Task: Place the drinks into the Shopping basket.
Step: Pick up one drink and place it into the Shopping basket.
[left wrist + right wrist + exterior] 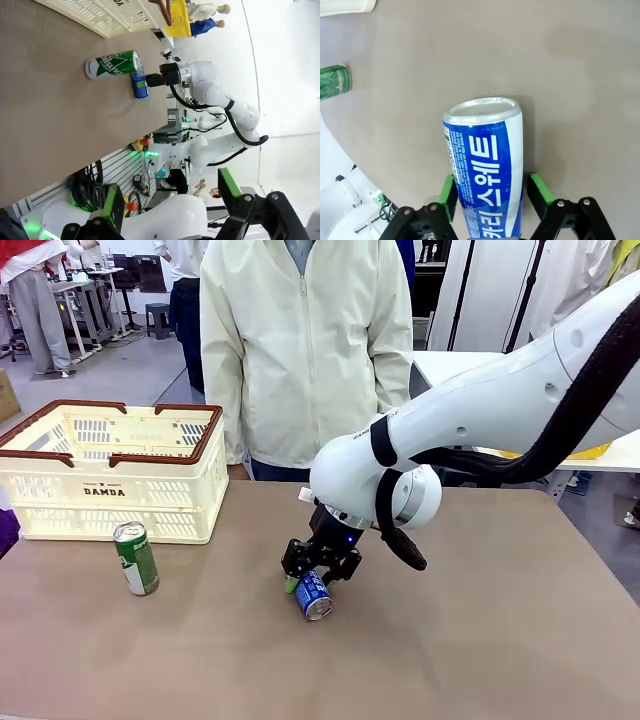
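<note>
Working across the front view from the left, I am seeing the Shopping basket (60, 495) sitting at the far left of the table (480, 640), with a green drink can (135, 558) standing upright just in front of it. Further right, near the middle, a blue drink can (313, 596) is lying on its side with its silver top facing my camera, and the right hand (315, 578) is reaching down over it. A person in a pale jacket (300, 350) is standing at the far edge. The right wrist view is giving me what the front cannot: the green pads (538, 187) are straddling the blue can, one pad standing slightly off it, so the right hand is looking released and the can is resting on the table. The left wrist view is showing the left hand (165, 180) spread wide with nothing in it, well apart from both cans.
</note>
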### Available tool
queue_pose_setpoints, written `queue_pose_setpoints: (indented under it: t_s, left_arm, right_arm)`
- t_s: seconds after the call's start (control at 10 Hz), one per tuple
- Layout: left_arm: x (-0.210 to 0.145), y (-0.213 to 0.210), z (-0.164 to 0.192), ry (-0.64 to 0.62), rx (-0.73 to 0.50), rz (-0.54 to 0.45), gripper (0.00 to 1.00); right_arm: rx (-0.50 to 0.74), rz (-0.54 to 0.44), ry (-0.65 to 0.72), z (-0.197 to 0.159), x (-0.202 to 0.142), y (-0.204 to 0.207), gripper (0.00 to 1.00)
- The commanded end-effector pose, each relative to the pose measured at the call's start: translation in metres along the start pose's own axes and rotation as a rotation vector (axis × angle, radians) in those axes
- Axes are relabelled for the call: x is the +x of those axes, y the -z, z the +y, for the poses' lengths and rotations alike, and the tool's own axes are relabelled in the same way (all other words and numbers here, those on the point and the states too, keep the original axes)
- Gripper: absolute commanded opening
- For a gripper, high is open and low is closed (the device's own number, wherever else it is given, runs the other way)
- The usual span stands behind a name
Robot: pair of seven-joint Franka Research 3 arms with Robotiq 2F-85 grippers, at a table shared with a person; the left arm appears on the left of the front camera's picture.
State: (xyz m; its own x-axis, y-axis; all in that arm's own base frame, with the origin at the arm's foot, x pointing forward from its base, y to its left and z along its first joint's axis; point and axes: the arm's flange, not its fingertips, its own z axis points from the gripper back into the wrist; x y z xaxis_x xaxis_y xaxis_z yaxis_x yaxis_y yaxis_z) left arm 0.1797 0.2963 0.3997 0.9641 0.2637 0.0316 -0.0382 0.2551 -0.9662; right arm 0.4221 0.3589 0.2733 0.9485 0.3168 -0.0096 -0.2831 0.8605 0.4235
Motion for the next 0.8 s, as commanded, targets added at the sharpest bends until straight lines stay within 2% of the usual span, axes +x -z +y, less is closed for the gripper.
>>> queue_pose_setpoints:
  t_s: [0.0,0.4,0.7]
  left_arm:
    - [0.001,0.004,-0.001,-0.007,-0.01,-0.011,1.0]
    - [0.001,0.004,-0.001,-0.007,-0.01,-0.011,1.0]
    - [0.001,0.004,-0.001,-0.007,-0.01,-0.011,1.0]
  right_arm:
    - [-0.02,-0.012,0.03,-0.001,-0.002,-0.004,1.0]
    - [0.03,-0.003,0.006,0.001,-0.003,-0.007,1.0]
    - [0.051,-0.071,0.027,-0.017,-0.02,-0.056,1.0]
